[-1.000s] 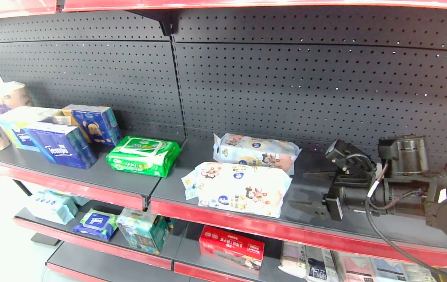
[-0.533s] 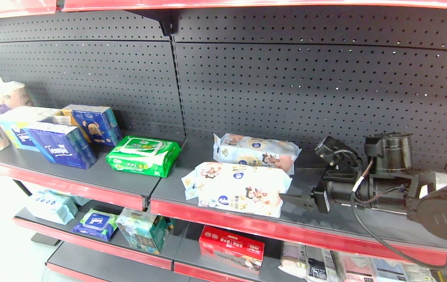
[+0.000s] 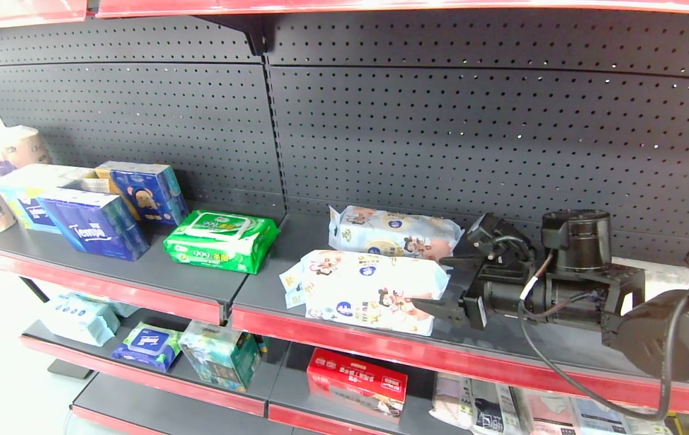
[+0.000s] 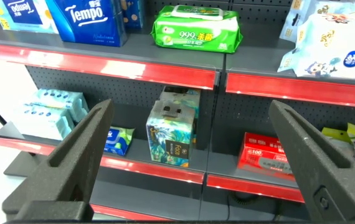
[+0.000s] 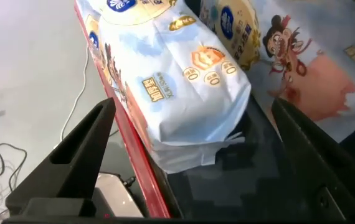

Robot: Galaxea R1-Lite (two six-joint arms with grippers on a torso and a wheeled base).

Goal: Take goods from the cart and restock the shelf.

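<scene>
One tissue pack (image 3: 375, 290) at shelf (image 3: 260, 293) front edge | just beside right gripper (image 3: 430, 282) — spread open, empty

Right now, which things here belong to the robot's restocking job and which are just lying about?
Job: right gripper, open, facing front cartoon pack; back cartoon pack; shelf.
Lying about: green wipes pack; blue tissue boxes; red box below.

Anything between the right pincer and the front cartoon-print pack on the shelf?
Nothing visible. The right pincer, open, faces the front pack directly at its right end. The rear pack lies just behind, close to the far finger.
</scene>
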